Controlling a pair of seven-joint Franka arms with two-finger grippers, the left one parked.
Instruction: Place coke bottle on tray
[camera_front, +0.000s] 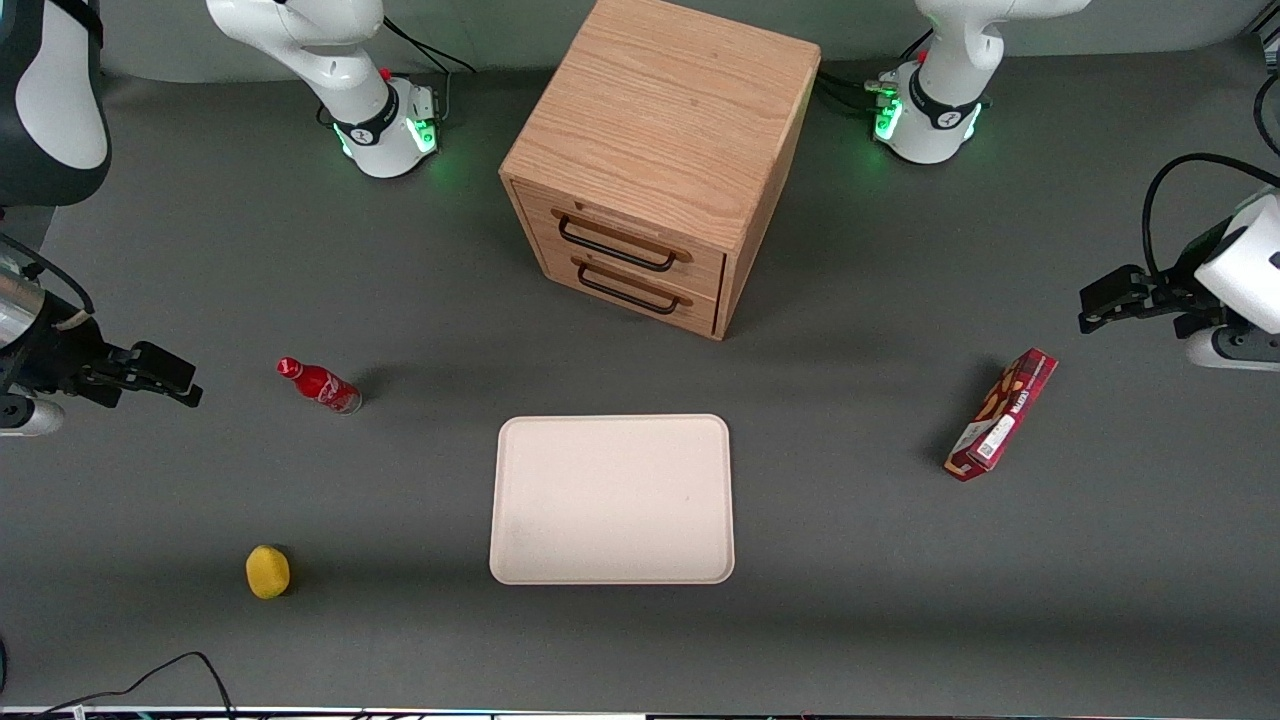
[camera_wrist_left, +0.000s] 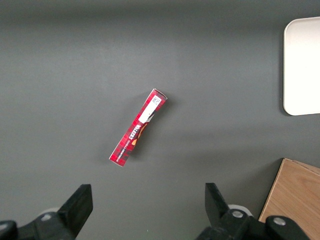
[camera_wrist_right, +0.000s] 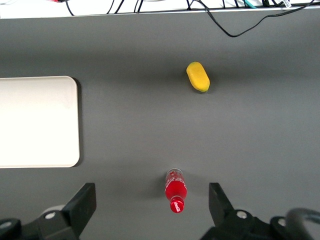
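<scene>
Red bottle: the coke bottle (camera_front: 320, 385) stands on the grey table (camera_front: 850, 420) at the left of the front frame, a little above mid-height, its cap (camera_front: 289, 367) leaning toward the upper left and its silvery base toward the lower right.
Gripper: the gripper (camera_front: 150, 375) hangs at the left edge of the front frame, level with the bottle, clearly short of it and touching nothing.
Fingers: they are spread wide and hold nothing; in the right wrist view the two dark fingertips (camera_wrist_right: 85, 200) flank the bottle (camera_wrist_right: 176, 191), which sits roughly midway between them but below them, not yet between the pads.
Long axis: the bottle looks upright, so its long axis runs nearly along the wrist camera's line of sight; the cap and shoulder face the camera.
Nearer arm: the working arm; the bottle lies at its end of the table.
Tray: the pale tray (camera_front: 612, 498) lies flat and bare at centre frame, below the wooden drawer cabinet (camera_front: 655, 160), well apart from the bottle.
Bystanders: a yellow fruit-like object (camera_front: 268, 571) sits at lower left; a red snack box (camera_front: 1002, 414) lies at the right.
Coming move, as a judgement: descend onto the bottle, which is already lined up in the gap, then carry it toward frame centre.
</scene>
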